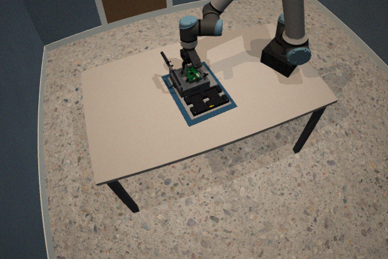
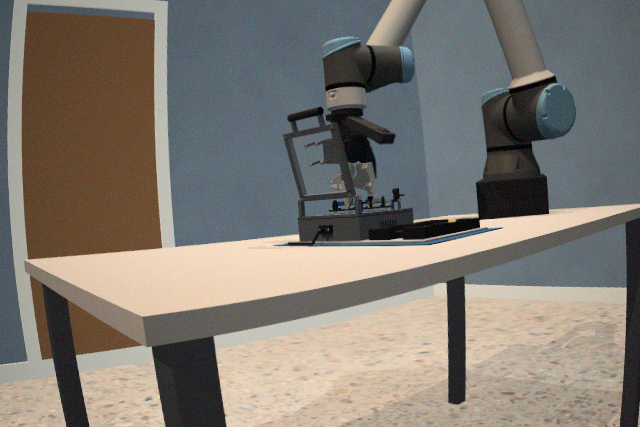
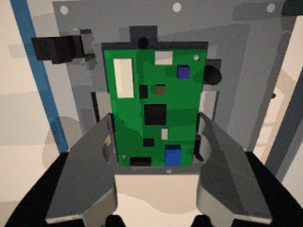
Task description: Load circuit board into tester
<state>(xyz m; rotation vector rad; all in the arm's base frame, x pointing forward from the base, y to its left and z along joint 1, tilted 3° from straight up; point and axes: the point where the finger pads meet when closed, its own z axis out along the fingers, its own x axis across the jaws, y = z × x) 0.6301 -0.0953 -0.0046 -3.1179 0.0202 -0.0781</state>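
Gray metal forms the raised lid (image 1: 171, 67) (image 2: 295, 164) at the left of the tester (image 1: 196, 87) (image 2: 330, 229) (image 3: 237, 61) on the bench (image 1: 131, 118) (image 2: 248, 277). Over the tester, the end effector (image 1: 187, 70) (image 2: 357, 202) (image 3: 154, 114) points down, its fingers closed on opposite edges of the green circuit board (image 1: 190, 74) (image 3: 155, 130), component side up. Rightward, nearer the bench's front edge, lies the black tray (image 1: 199, 106) (image 2: 434, 229).
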